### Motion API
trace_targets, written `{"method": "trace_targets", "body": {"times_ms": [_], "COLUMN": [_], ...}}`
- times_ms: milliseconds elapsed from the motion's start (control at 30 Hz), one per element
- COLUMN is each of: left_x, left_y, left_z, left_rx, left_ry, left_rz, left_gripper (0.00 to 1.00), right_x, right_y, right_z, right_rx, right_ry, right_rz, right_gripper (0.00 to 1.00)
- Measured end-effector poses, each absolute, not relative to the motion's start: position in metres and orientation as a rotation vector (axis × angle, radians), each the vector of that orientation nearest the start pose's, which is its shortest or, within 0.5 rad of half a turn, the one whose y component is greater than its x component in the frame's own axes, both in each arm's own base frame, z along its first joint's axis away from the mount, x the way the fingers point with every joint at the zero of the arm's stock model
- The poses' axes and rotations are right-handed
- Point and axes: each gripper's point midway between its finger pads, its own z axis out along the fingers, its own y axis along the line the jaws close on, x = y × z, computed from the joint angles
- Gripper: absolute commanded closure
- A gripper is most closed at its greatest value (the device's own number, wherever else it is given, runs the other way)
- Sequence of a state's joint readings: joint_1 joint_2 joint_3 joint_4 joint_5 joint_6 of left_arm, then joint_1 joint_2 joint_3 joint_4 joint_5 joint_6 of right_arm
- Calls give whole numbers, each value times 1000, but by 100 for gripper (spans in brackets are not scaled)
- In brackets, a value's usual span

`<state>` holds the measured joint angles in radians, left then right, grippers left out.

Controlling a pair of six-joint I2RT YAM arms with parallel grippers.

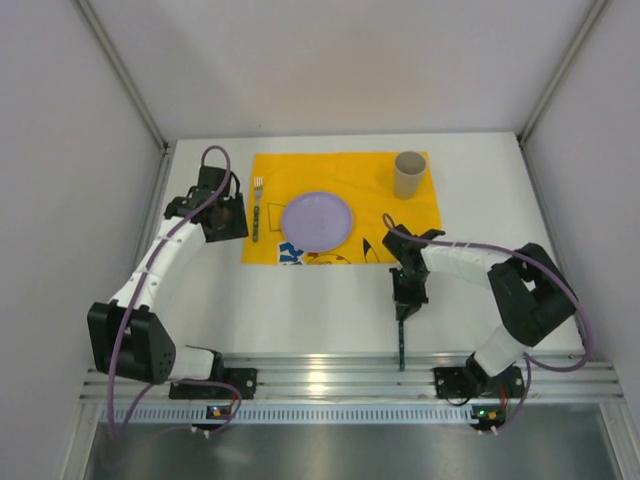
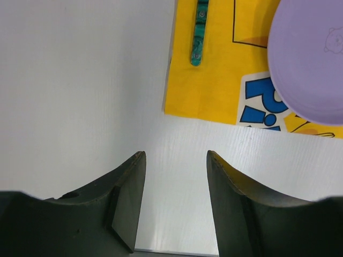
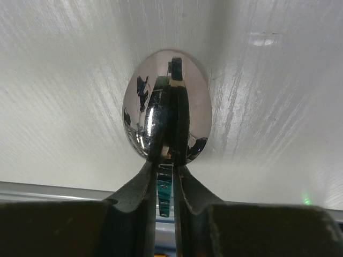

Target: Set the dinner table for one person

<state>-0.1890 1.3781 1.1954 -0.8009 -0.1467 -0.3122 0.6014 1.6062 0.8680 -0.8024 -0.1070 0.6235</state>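
Seen from above, the spoon [image 1: 402, 345] shows only its dark handle. It runs from the right gripper [image 1: 403, 312] toward the rail [image 1: 320, 375], and the bowl is hidden under the gripper. The right wrist camera shows the reverse: the shiny bowl fills the middle of the view, while the green handle is almost wholly buried between the fingers [image 3: 187, 182]. That gripper is clamped tight on the spoon at its neck. The bowl seems to hang just above the dinner table [image 1: 300, 300], though no view settles whether it touches.

The left wrist camera cuts off the fork [image 2: 199, 37] above its green handle, so the tines are out of that view. The purple plate [image 2: 311, 59] runs off the right edge. The plate also covers much of the print on the yellow placemat [image 2: 209, 91], leaving blue letters at the near edge and bits of other drawings.

The left gripper [image 2: 176, 155] is partly open and holds nothing. It is over bare white tabletop just beside the placemat's near left corner. The white tabletop fills the floor of the cell, with the placemat lying toward its far side. From above, a beige cup [image 1: 409, 175] stands on the placemat's far right corner.
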Motion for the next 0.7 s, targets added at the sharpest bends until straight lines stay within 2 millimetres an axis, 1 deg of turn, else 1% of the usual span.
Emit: {"method": "trace_targets", "body": {"times_ms": [167, 200, 267, 333, 367, 467, 567, 633, 700], "left_x": [308, 307, 306, 305, 305, 302, 296, 289, 283], "left_y": [-45, -45, -45, -45, -45, -45, -45, -45, -44], "left_z": [156, 156, 155, 155, 156, 156, 150, 142, 135], "left_rx": [-212, -213, -212, -211, -211, -209, -208, -206, -204], "left_ry": [2535, 2537, 2538, 2538, 2535, 2532, 2542, 2561, 2582], "left_rz": [-4, -4, -6, -7, -8, -11, -17, -17, -16], "left_gripper": [46, 47, 48, 48, 42, 36, 34, 32, 30], "right_x": [166, 171, 188, 213, 225, 280, 325, 349, 370], "right_y": [163, 162, 163, 168, 173, 200, 223, 232, 239], "right_z": [11, 13, 19, 38, 48, 98, 130, 136, 132], "right_rx": [0, -14, -35, -46, -52, -65, -67, -68, -70], "right_ry": [3165, 3144, 3081, 3008, 2973, 2813, 2706, 2688, 2696], "right_rz": [103, 79, 39, 14, 21, 77, 116, 107, 88], "right_gripper": [100, 100, 100, 100, 100, 100, 100, 100, 100]}}
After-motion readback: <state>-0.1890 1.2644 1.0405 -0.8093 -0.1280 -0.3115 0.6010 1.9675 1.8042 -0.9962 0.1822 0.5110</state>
